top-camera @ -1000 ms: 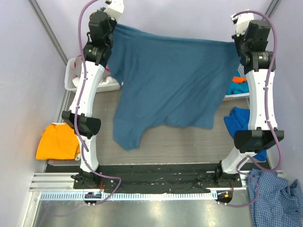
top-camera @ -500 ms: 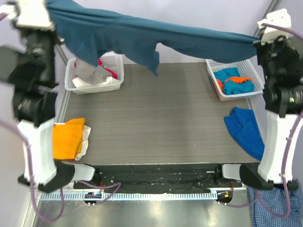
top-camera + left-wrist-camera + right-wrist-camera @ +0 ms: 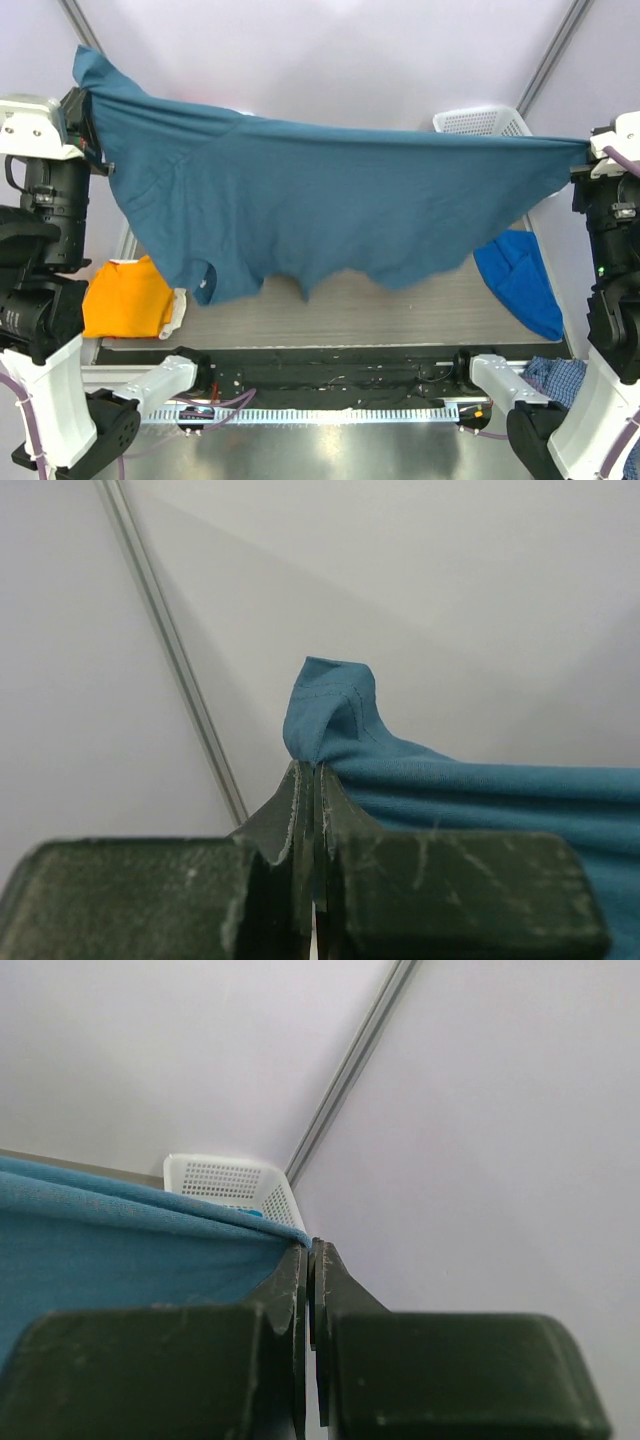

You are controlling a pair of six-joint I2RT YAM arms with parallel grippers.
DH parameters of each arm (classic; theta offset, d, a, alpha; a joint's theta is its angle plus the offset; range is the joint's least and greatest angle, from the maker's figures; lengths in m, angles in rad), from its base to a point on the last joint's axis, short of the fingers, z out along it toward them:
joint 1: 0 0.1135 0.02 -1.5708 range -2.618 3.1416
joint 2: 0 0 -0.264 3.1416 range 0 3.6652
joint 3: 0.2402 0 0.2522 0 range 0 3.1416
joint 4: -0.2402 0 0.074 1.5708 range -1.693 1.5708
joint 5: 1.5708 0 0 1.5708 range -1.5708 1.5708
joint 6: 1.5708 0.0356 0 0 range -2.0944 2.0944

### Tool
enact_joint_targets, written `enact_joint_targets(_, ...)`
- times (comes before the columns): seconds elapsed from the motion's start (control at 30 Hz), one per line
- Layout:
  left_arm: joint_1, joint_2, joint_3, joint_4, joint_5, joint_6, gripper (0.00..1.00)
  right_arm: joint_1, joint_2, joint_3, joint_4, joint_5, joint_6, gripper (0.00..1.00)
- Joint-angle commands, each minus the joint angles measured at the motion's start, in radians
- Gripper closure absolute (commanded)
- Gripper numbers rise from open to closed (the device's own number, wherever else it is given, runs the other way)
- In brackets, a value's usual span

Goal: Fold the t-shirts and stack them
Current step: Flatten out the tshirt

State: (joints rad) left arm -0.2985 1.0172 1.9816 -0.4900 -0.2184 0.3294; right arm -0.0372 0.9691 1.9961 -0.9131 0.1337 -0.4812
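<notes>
The large dark teal-blue t-shirt [image 3: 330, 205] hangs stretched wide in the air above the table, held by two corners. My left gripper [image 3: 86, 98] is shut on its upper left corner, and a small fold of teal cloth [image 3: 330, 715] pokes out past the tips of the left gripper [image 3: 316, 772]. On the far right, my right gripper [image 3: 586, 152] is shut on the opposite corner; in the right wrist view the cloth [image 3: 120, 1230] runs off to the left from the right gripper [image 3: 311, 1250]. The shirt's lower edge dangles over the table. An orange t-shirt [image 3: 125, 297] lies folded at the left.
A bright blue t-shirt [image 3: 520, 275] lies at the table's right edge. A white mesh basket [image 3: 482, 120] shows behind the stretched shirt at the back right. The blue-and-white checked shirt [image 3: 556, 374] lies off the table at the near right. The tabletop [image 3: 400, 310] is mostly hidden.
Both arms have raised and pulled apart, and the teal t-shirt is still a wide hanging sheet that now covers the back of the table.
</notes>
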Motion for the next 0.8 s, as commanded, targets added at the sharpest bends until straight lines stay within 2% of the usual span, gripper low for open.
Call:
enact_joint_targets(0.0,0.016,0.061,0.026,0.122,-0.120,0.040,1.00,-0.015,0.077,0.018,0.060,0.110,0.015,0.99)
enact_joint_targets(0.2,0.025,0.366,0.212,0.252,-0.220,0.089,1.00,-0.016,0.260,0.056,0.189,0.171,0.027,0.99)
enact_joint_targets(0.3,0.044,0.587,0.386,0.303,-0.239,0.117,1.00,-0.016,0.386,0.099,0.256,0.190,0.027,0.99)
enact_joint_targets(0.33,0.053,0.659,0.499,0.312,-0.245,0.128,1.00,-0.016,0.417,0.116,0.276,0.190,0.029,0.99)
enact_joint_targets(0.37,0.056,0.778,0.560,0.320,-0.245,0.163,1.00,-0.016,0.459,0.141,0.301,0.191,0.032,0.99)
enact_joint_targets(0.43,0.056,0.888,0.696,0.384,-0.260,0.213,1.00,-0.018,0.582,0.272,0.307,0.213,0.038,0.99)
enact_joint_targets(0.47,0.055,0.921,0.718,0.408,-0.266,0.239,1.00,-0.020,0.620,0.324,0.303,0.219,0.036,0.99)
enact_joint_targets(0.5,0.055,0.952,0.724,0.462,-0.263,0.246,1.00,-0.021,0.655,0.428,0.300,0.227,0.036,0.99)
enact_joint_targets(0.6,0.058,0.899,0.613,0.563,-0.254,0.218,1.00,-0.021,0.749,0.568,0.280,0.245,0.029,0.99)
enact_joint_targets(0.77,0.056,0.778,0.536,0.564,-0.227,0.172,1.00,-0.020,0.667,0.509,0.289,0.233,0.029,0.99)
